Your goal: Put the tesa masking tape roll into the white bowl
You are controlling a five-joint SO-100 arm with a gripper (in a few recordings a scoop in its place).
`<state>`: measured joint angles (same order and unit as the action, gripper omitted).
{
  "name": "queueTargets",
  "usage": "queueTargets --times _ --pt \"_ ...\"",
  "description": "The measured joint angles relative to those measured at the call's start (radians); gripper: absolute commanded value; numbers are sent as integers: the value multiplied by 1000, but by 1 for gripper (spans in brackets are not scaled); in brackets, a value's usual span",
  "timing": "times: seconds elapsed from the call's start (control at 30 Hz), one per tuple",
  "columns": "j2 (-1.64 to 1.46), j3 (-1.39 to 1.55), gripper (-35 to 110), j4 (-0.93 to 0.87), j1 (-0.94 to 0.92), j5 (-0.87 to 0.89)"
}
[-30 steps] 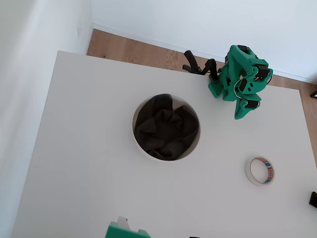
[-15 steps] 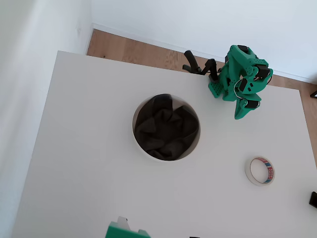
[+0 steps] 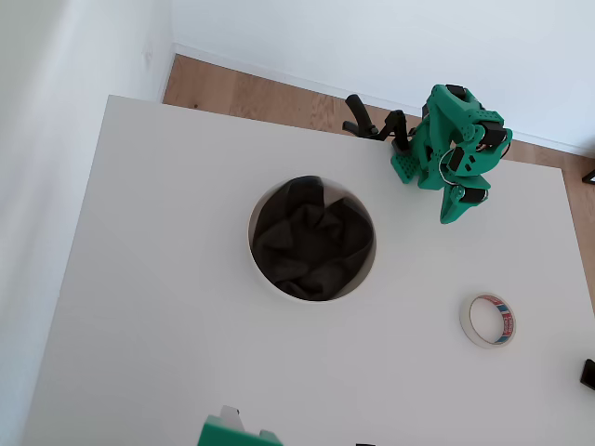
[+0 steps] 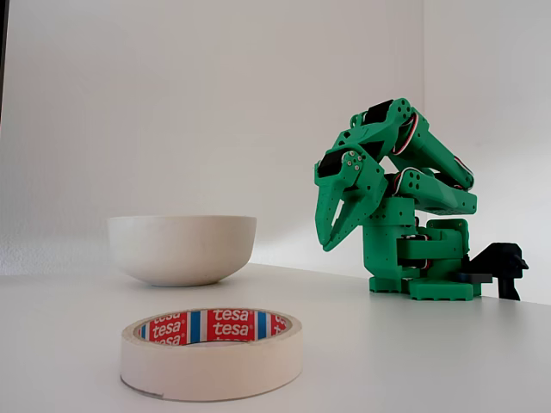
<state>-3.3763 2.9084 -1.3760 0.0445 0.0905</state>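
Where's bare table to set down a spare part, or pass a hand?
Overhead view: the widest bare table is left of the bowl. Also bare: the strip between bowl and tape, and the near edge below both. Tightest spot: top right, around the folded arm, its gripper pointing down between bowl and tape.

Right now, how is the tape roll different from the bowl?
The tape roll is a small flat ring, while the white bowl is much wider and taller. The tape roll has a red-and-blue label inside its ring; the bowl holds dark cloth. The tape roll is open through its middle, whereas the bowl is closed underneath. Both are round, whitish and sit on the table.
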Motion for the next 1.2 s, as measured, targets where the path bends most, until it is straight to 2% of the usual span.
queueTargets --times 0.4,0.77,1.2 --pt "0 0 -5 0 15 -2" --pt "0 0 -8 -5 15 -20" --pt "8 -63 -8 51 -54 2"
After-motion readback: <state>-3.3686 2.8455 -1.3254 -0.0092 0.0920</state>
